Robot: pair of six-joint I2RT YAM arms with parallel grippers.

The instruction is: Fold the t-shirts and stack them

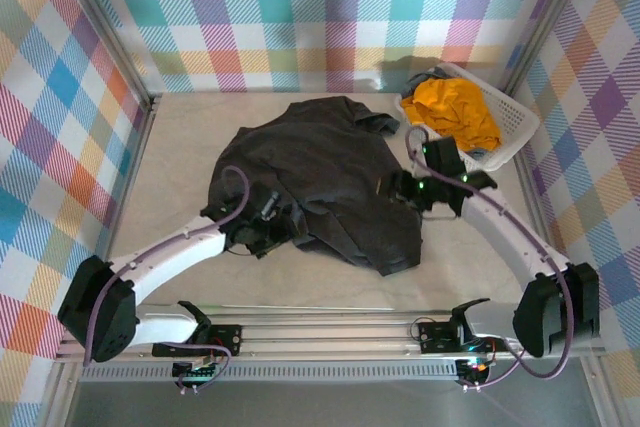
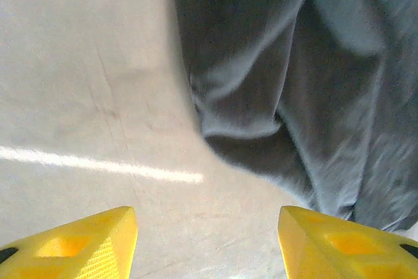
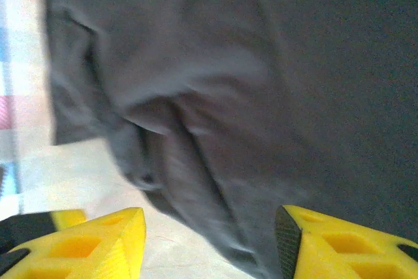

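Left gripper (image 1: 263, 220): released, fingers (image 2: 85, 246) apart, nothing between them.
Right gripper (image 1: 405, 187): released too, empty.
Grey shirt (image 1: 320, 177): rumpled heap between the two grippers. Ahead and to the right of the left gripper, edge just off its right finger. Straight ahead of the right gripper, creased and bunched, cloth reaching its right finger.
Table (image 1: 170, 147): bare below and to the left of the left gripper.
Yellow shirt (image 1: 455, 107): behind the right gripper, away from its fingers, in the basket (image 1: 522, 132); well apart from the left gripper.
Step, as judged: fresh grip on the grey shirt to spread it flat; no fold made yet, stacking far off.
How to do it well: pick a true edge, hem or shoulder seam, not a crease in the heap. Go low enough to catch one layer only. Pinch at matching corners on both sides for an even pull. Lift a little, draw apart until taut, then lay down clear of the basket.
Risk: two layers caught and the whole bundle dragged instead of opened; uneven pull and twisted cloth; a sleeve tucked under.
Hard to tell: which end of the shirt lies by which gripper; collar and hem lost in the creases.
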